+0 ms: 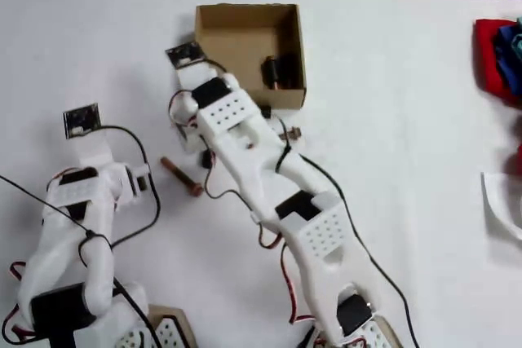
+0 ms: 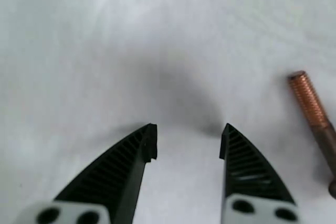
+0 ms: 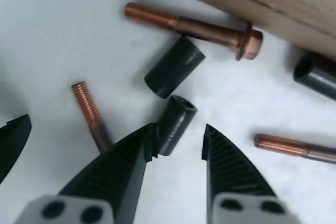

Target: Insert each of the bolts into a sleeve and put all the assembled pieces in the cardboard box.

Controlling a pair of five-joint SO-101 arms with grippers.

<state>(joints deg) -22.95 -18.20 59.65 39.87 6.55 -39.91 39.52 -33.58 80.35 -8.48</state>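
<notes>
- The right end effector (image 3: pixel 179 136) is open and holds nothing. It straddles a black sleeve (image 3: pixel 176 121) lying on the bench (image 3: pixel 63 35), apparently lined up to grip it.
- The left end effector (image 2: pixel 189 129) hangs open and empty over the bench, with a copper bolt (image 2: pixel 311 103) just beside it, likely its pick.
- The cardboard box (image 1: pixel 210 38) holds one dark piece (image 1: pixel 276 72), seemingly assembled. Other parts lie loose outside it.

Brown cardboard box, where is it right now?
In the high view, the brown cardboard box sits at the far middle of the white table, just beyond the right arm; a dark piece lies inside.
</notes>
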